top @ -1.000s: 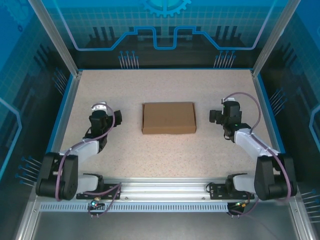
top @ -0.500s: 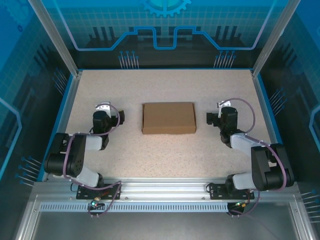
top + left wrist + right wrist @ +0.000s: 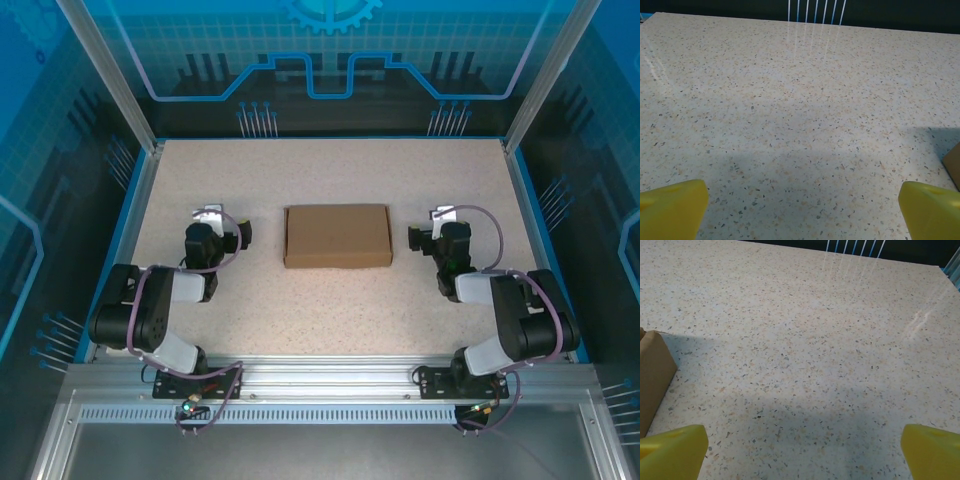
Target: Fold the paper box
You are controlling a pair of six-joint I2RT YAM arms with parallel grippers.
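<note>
The paper box (image 3: 337, 236) is a closed, flat brown cardboard rectangle lying mid-table. My left gripper (image 3: 215, 233) hovers to its left, open, with its yellow fingertips (image 3: 671, 211) wide apart over bare tabletop. One brown corner of the box (image 3: 954, 164) shows at the right edge of the left wrist view. On the box's right side my right gripper (image 3: 440, 236) is open too, nothing between its yellow fingertips (image 3: 673, 452). The box's end wall (image 3: 653, 374) stands at the left of the right wrist view. Neither gripper touches the box.
The speckled table (image 3: 330, 310) is bounded by blue side rails and a metal rail (image 3: 320, 378) at the near edge where both arm bases sit. Dark enclosure walls stand behind the far edge.
Both arms have shifted slightly. The right gripper slid slightly left toward the box. The box has not moved and both grippers stayed open.
</note>
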